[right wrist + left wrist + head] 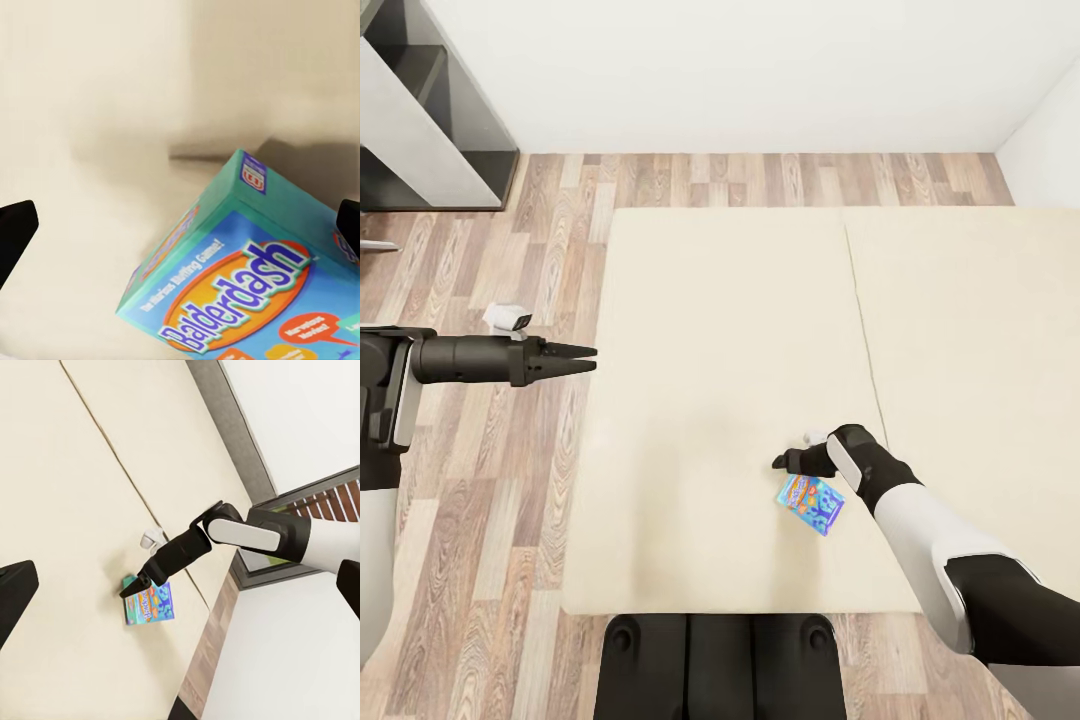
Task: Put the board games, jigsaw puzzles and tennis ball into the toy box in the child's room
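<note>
Step in hand, as I read it: picking the first bed game. Blue game (811, 503) (box reads "Balderdash") lies flat on the bed (720, 300), on the near half of the left mattress part, just short of the seam.

Right hand (784, 461) is low over the bed, just beside the game's far edge. In the right wrist view the fingers (15, 229) sit wide apart with the game (247, 277) between them, nearer the right one. So open, nothing held. From the left wrist view the tips (137, 583) look to be at or on the box's top edge; contact can't be confirmed.

Left hand (582, 358) hangs over the floor just off the bed's left edge, fingers wide apart, empty.

Next move, my guess: shift the right hand toward the robot so the box sits squarely between the fingers, then close across the short side. The box is flat on a soft mattress, so getting a finger under an edge may be fiddly.

Room: open mattress all round the game, near bed edge close by. Shelf unit (420, 110) is well clear at far left.
</note>
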Motion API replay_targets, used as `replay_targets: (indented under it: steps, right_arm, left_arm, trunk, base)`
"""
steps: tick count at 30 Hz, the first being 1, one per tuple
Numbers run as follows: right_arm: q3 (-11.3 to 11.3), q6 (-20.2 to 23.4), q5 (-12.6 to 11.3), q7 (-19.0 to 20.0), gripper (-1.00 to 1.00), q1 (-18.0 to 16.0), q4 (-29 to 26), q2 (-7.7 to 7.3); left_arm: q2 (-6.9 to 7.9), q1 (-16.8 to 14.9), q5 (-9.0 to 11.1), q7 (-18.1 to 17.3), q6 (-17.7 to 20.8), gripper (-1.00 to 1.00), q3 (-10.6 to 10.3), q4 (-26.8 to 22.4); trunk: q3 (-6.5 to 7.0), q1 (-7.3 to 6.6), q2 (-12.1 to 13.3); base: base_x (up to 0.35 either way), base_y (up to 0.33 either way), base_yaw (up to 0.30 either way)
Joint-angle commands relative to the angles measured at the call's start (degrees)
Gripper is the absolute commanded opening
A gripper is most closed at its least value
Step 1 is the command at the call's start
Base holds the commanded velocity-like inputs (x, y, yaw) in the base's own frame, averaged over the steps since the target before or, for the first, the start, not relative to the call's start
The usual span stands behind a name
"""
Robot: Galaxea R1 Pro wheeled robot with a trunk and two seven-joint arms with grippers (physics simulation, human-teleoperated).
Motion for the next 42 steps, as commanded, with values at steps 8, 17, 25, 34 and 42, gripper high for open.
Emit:
replay_targets:
  steps: [8, 17, 25, 34, 42]
  right_arm:
    - [0.38, 0.23, -0.36, -0.09, 1.0, -0.02, -0.05, -0.03]
    - [0.34, 0.23, -0.36, -0.09, 1.0, -0.02, -0.05, -0.09]
    - [0.24, 0.29, -0.43, -0.03, 1.0, -0.02, -0.05, -0.05]
    - [0.21, 1.03, -0.45, -0.01, 1.0, 0.16, -1.65, -0.15]
    - [-0.07, 8.23, -0.5, -0.04, 1.0, 0.58, -12.37, -0.36]
  left_arm:
    - [0.03, -0.02, 0.01, -0.18, 0.61, 1.0, -0.03, -0.01]
    - [0.03, -0.02, 0.01, -0.18, 0.61, 1.0, -0.07, -0.01]
    - [0.1, -0.02, 0.01, -0.18, 0.61, 1.0, -0.06, -0.01]
    - [0.16, -0.02, 0.01, -0.18, 0.61, 1.0, 0.01, -0.01]
    - [0.18, -0.02, 0.01, -0.18, 0.61, 1.0, 0.06, -0.01]
  trunk:
    - [-0.06, 0.03, -0.09]
    - [-0.06, 0.03, -0.09]
    - [-0.06, 0.03, -0.09]
    - [-0.06, 0.03, -0.09]
    - [-0.06, 0.03, -0.09]
  base:
    - [0.0, 0.058, 0.0]
    - [0.0, 0.015, 0.0]
    - [0.0, 0.001, 0.0]
    - [0.0, 0.0, 0.0]
    - [0.0, 0.0, 0.0]
